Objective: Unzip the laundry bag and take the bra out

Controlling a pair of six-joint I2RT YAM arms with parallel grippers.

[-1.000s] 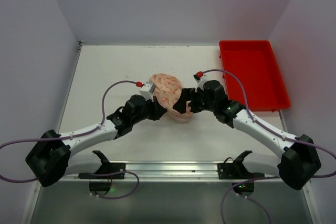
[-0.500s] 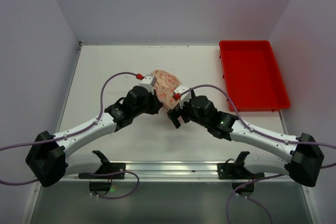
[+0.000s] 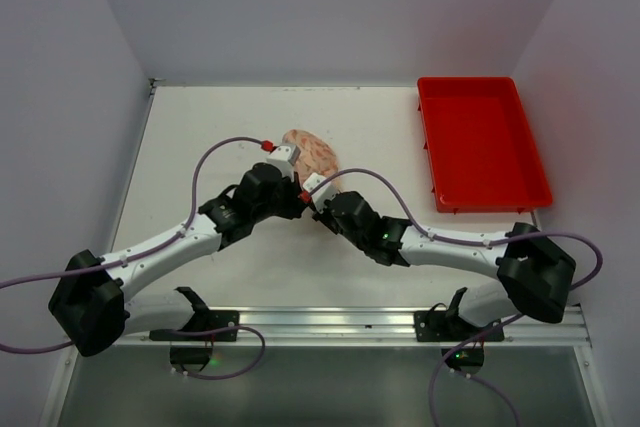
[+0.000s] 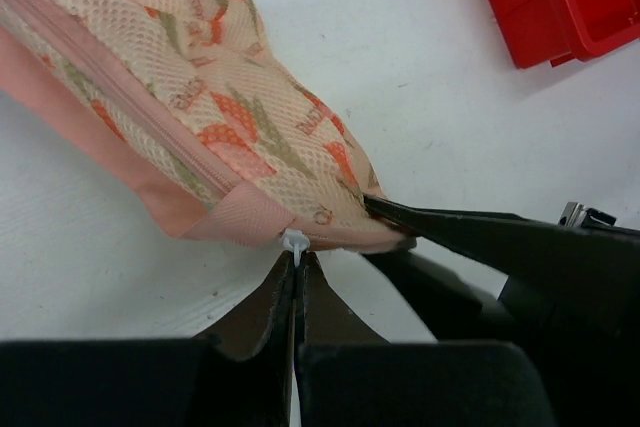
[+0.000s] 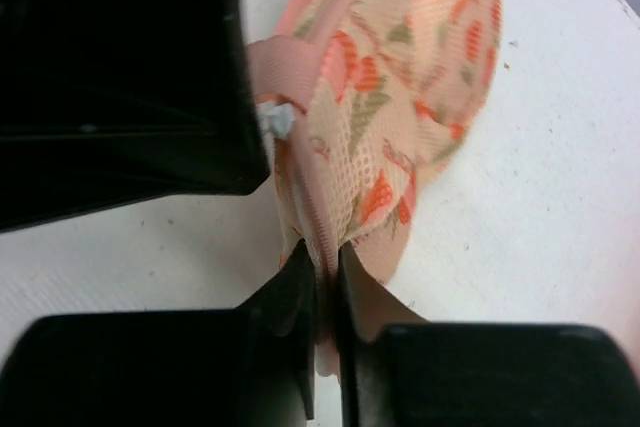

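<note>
Mesh laundry bag (image 4: 200,97), tab (image 4: 294,241) seemingly pinched, wrist-only

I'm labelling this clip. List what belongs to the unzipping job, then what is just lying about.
Job: peach floral-print mesh laundry bag; its small white plastic zipper pull, pinched by the left gripper; the right gripper, clamped on the bag's pink edge. No bra shows.

Lying about: red rectangular plastic tray, off to the right, apart from both arms.

Right gripper (image 5: 322,259): you have its fingers (image 5: 285,312) pinched on the pink edge seam of the laundry bag (image 5: 400,67). White zipper pull (image 5: 278,119) touches left gripper (image 5: 238,125), upper left. Desk (image 5: 520,217) white.
</note>
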